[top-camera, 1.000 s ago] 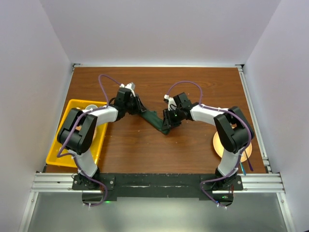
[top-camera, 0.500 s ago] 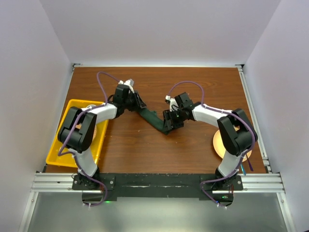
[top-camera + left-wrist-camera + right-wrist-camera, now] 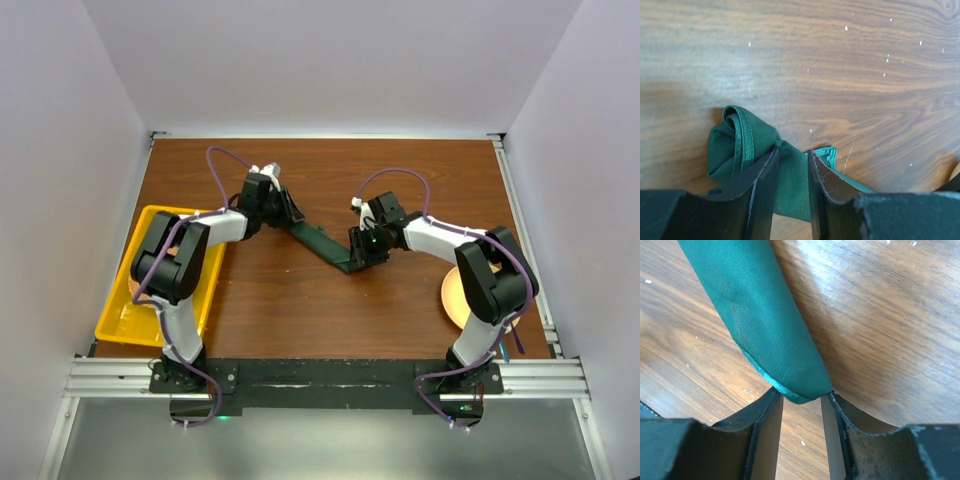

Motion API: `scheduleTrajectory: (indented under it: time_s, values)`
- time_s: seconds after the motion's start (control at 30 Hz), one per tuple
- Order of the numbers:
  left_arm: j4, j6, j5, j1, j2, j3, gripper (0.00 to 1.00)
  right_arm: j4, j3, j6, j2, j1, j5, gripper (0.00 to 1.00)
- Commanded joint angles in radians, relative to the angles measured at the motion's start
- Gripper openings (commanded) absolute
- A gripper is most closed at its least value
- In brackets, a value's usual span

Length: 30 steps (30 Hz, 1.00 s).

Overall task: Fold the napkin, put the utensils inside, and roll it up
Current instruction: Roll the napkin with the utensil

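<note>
Since a second ago: small shift of right gripper (image 3: pixel 360 252) toward 3 o'clock, with the near end of the napkin (image 3: pixel 322 245) going along. Slight same-way nudge of left gripper (image 3: pixel 291 217), and left elbow link now further toward 3 o'clock.

Left gripper: nearly closed, narrow gap, clamping green cloth just behind the rolled end. In left wrist view, coiled hem poking out at 10 o'clock of the fingers (image 3: pixel 762 185). Cloth pinched flat between them, low over the table (image 3: pixel 420 180).

Right gripper: partway closed, pads (image 3: pixel 767 425) flanking the other end of the roll and touching both sides. Shallow bite, with only the very tip of the roll inside the jaws. Rest of the roll running off toward 11 o'clock in right wrist view.

Napkin position: mid-table, a tight dark green roll lying diagonal from 10 o'clock to 4 o'clock between the two grippers, held at both ends. Cannot tell what sits inside the roll.

Around: yellow tray (image 3: pixel 112 318) at the table's 8 o'clock edge, partly covered by the left arm. Tan plate (image 3: pixel 452 300) at 4 o'clock, half hidden under the right arm's elbow. Both well apart from the roll.
</note>
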<state>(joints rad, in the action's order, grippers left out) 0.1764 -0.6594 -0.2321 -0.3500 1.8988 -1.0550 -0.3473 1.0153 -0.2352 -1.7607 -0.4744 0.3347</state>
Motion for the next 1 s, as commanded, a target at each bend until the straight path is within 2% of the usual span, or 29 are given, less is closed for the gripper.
scheduleTrajectory:
  time_s: [0.0,0.17,0.27,0.3,0.4,0.43,0.6,0.73,0.8,0.9,0.97]
  values:
    - [0.043,0.061,0.016,0.011,0.022,-0.049,0.36,-0.018,-0.014,0.013,-0.045,0.006,-0.141,0.40]
    - [-0.021,0.081,0.013,0.011,0.022,-0.115,0.42,-0.073,0.022,0.020,0.021,0.006,-0.183,0.43]
    - [-0.058,0.080,-0.006,0.011,-0.006,-0.148,0.48,-0.127,0.072,0.037,0.081,-0.004,-0.270,0.49]
    - [-0.075,0.073,-0.010,0.011,-0.023,-0.161,0.49,-0.140,0.100,0.065,0.116,-0.012,-0.296,0.55]
    - [-0.162,0.023,0.023,0.017,-0.062,-0.207,0.54,-0.139,0.158,0.149,0.151,-0.091,-0.387,0.65]
    - [-0.243,-0.021,0.043,0.023,-0.073,-0.232,0.55,-0.137,0.176,0.167,0.149,-0.143,-0.407,0.69]
    - [-0.386,-0.167,0.140,0.063,-0.170,-0.214,0.59,-0.055,0.262,0.264,0.084,-0.266,-0.506,0.73]
    - [-0.384,-0.221,0.149,0.108,-0.283,-0.114,0.61,-0.012,0.333,0.307,-0.028,-0.334,-0.557,0.72]
    - [-0.356,-0.218,0.122,0.121,-0.348,-0.059,0.60,-0.009,0.384,0.324,-0.069,-0.346,-0.574,0.68]
    - [-0.339,-0.203,0.100,0.140,-0.395,-0.025,0.60,-0.007,0.436,0.338,-0.141,-0.360,-0.557,0.56]
    - [-0.336,-0.187,0.080,0.151,-0.411,-0.016,0.60,-0.004,0.463,0.341,-0.186,-0.366,-0.551,0.51]
